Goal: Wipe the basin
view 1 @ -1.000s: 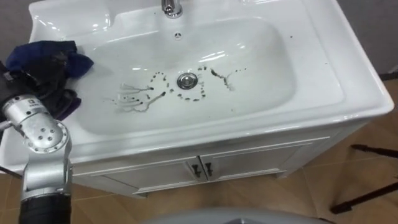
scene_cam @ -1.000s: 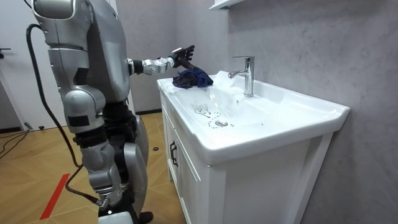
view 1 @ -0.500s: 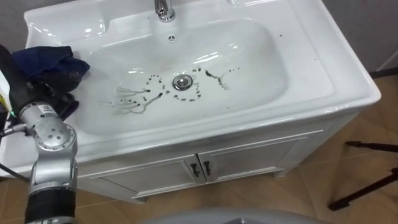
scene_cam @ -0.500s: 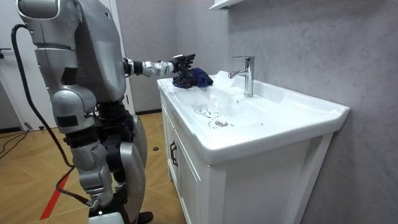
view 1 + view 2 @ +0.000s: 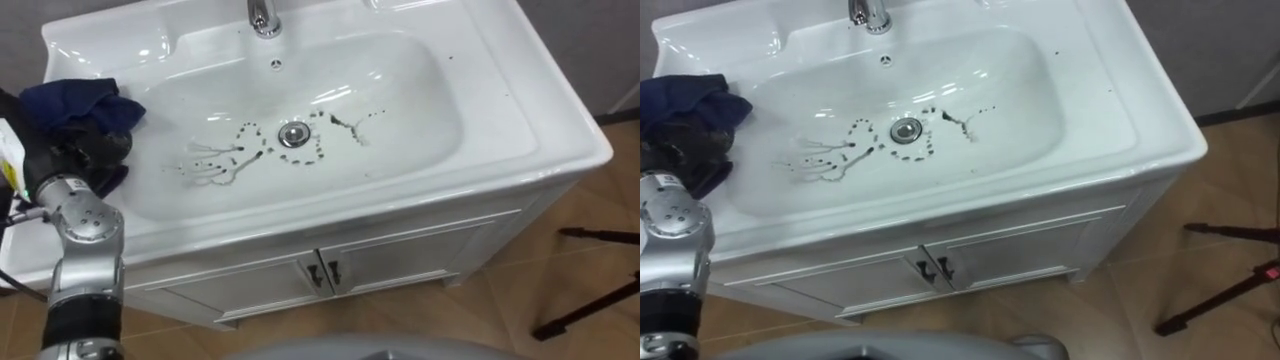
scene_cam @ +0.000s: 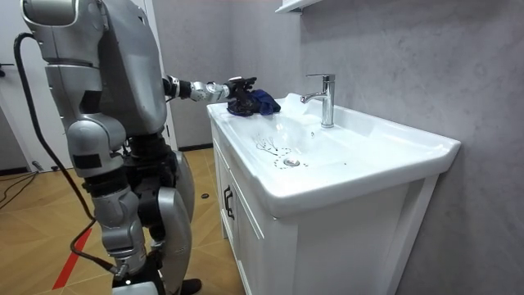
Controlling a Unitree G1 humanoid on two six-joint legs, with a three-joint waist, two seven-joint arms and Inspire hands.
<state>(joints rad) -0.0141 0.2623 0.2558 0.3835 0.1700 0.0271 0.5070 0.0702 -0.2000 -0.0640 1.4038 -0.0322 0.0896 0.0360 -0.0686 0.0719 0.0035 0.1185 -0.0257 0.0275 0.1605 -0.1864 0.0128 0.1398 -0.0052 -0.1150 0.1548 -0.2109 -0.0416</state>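
We see the robot standing at the front of the white cabinet (image 5: 400, 255), its left arm reaching out over the near left corner of the counter (image 5: 560, 140). The left robot hand (image 5: 88, 150) rests on top of a dark blue cloth (image 5: 75, 98), which lies bunched on the counter under the robot hand and touching it. Dark hand and dark cloth merge, but the robot hand is open, not grasping the cloth but lying on it.

To the right of the robot hand the basin (image 5: 400, 110) opens. Dark smears (image 5: 215, 162) streak its floor nearest the robot hand and curl in a dotted line round the drain (image 5: 293, 133), with a smaller mark (image 5: 352, 122) further right. The faucet (image 5: 262, 14) stands beyond the drain at the far rim. Far right of the robot hand, past the counter's end, black stand legs (image 5: 590, 305) lie on the wooden floor (image 5: 480, 320).
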